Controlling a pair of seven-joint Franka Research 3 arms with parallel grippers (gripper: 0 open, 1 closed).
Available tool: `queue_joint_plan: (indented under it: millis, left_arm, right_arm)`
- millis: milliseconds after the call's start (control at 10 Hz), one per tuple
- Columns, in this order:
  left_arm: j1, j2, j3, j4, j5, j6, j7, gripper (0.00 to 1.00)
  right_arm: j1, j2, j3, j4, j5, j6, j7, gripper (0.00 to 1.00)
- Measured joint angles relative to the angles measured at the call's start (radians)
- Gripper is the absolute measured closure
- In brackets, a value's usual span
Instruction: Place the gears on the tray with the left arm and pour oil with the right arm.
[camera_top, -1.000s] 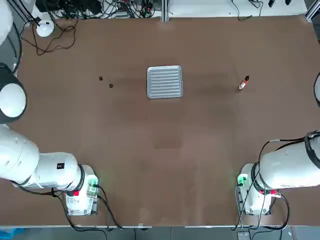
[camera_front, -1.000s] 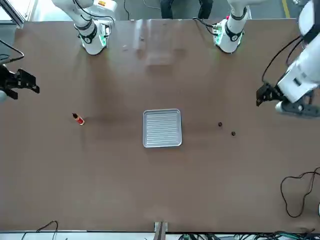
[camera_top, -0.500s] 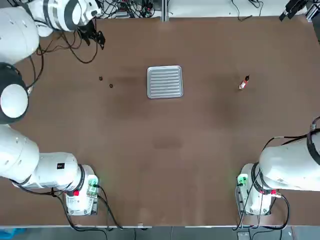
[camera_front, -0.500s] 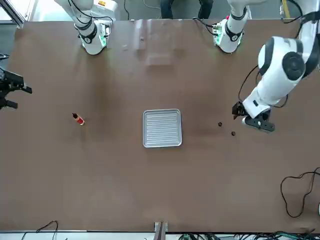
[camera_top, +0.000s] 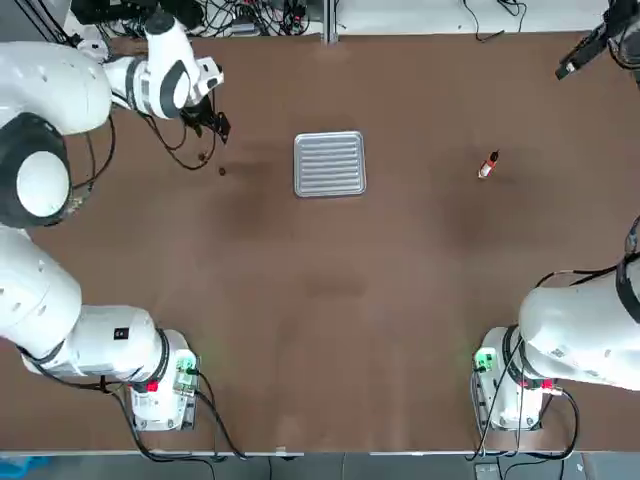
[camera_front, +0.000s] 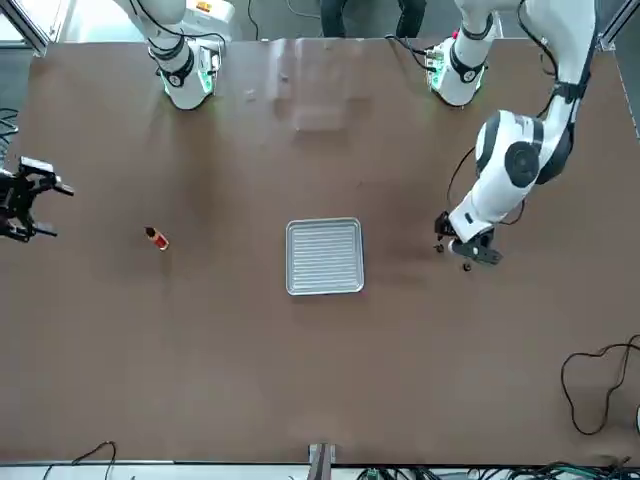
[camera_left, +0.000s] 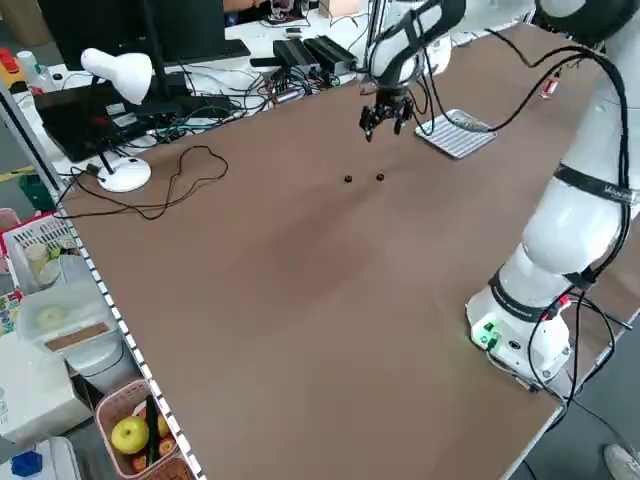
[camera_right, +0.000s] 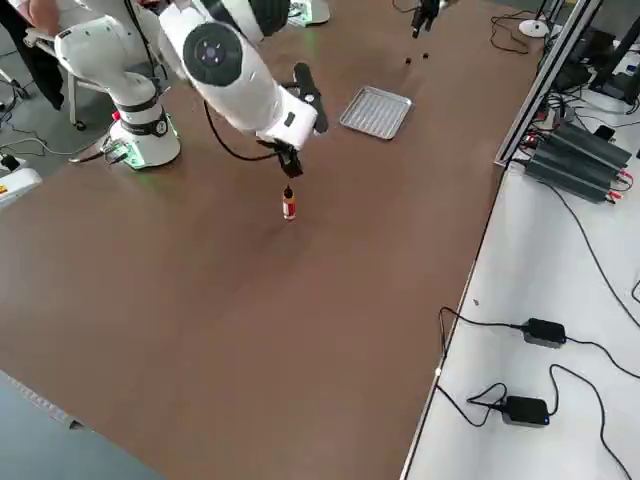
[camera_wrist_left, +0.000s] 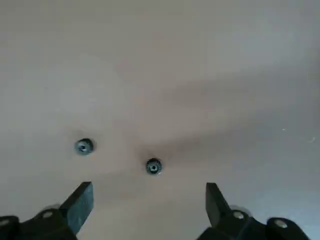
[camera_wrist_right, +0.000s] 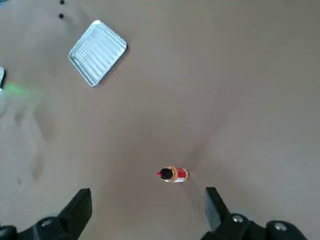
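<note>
Hovering over the brown table (camera_top: 330, 300), the left gripper (camera_wrist_left: 149, 200) hangs just above the two gears (camera_wrist_left: 153, 166) with its fingers spread wide and nothing between them — one gear lies almost midway below the fingertips, the other (camera_wrist_left: 83, 146) just beside it, both flat on the table. In the top view that gripper (camera_top: 213, 125) sits to the left of the tray (camera_top: 330, 163), near it but not touching, and the tray is bare. The right gripper (camera_wrist_right: 148, 205) is also spread wide and empty, held high above the oil bottle (camera_wrist_right: 173, 174). The bottle (camera_top: 487, 166) stands upright on the table, well apart from the tray on its right side.
</note>
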Motion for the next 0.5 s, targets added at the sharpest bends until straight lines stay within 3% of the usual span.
queue_joint_plan:
  millis: [300, 500]
  left_arm:
    - [-0.004, 0.104, 0.000, -0.023, 0.028, 0.089, -0.010, 0.01]
    - [-0.003, 0.173, 0.001, -0.011, 0.165, 0.119, -0.132, 0.01]
  right_arm:
    - [-0.074, 0.141, 0.000, -0.067, 0.160, 0.011, -0.408, 0.03]
    - [-0.108, 0.289, 0.000, -0.081, 0.251, 0.012, -0.668, 0.06]
